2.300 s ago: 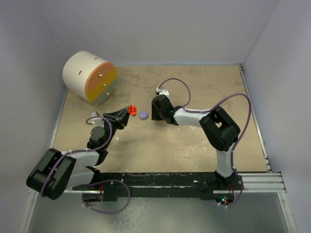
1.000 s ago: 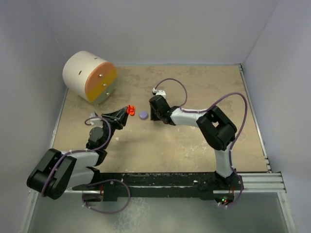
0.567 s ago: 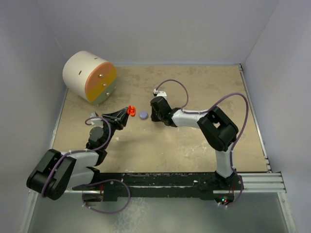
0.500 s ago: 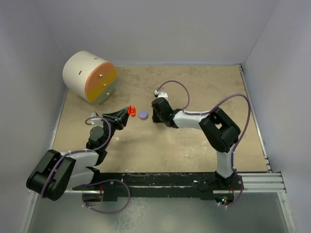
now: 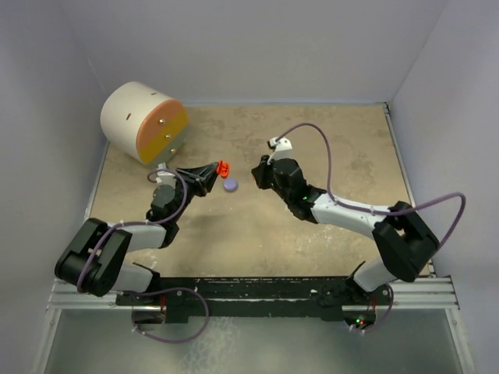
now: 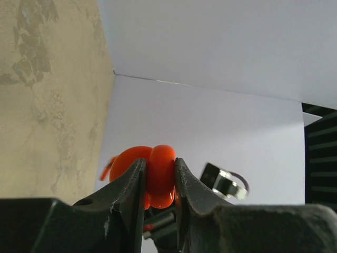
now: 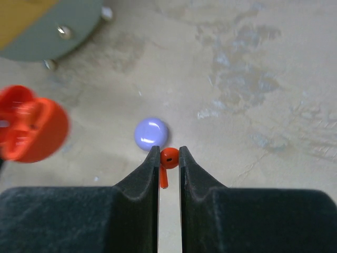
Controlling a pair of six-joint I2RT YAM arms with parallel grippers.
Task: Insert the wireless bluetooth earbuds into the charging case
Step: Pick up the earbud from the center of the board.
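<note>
- The right gripper (image 7: 169, 151) has its two black fingers pressed onto a red earbud (image 7: 168, 158). They clamp its rounded head, and the short stem hangs free below them. Judged from this hold, the free stem can lead into a socket.
- The left gripper (image 6: 159, 167) pinches the red charging case (image 6: 128, 161) by its middle and holds it off the table, facing the other arm. Holding it there looks meant to offer the case as a steady target for the earbud. In the right wrist view the case is blurred, so I cannot tell whether its lid is open.
- Both red pieces are smooth, glossy plastic with rounded edges and could slip in a light pinch.
- A small lavender disc (image 7: 151, 133), domed and shiny, lies on the table (image 5: 312, 140) below and between the two grippers, touching neither.
- The table surface is matte, mottled tan.
- Another red earbud seems to sit in the case.
- Far back on the left lies a white drum (image 5: 125, 113) on its side, its flat face banded orange and grey with small metal studs.
</note>
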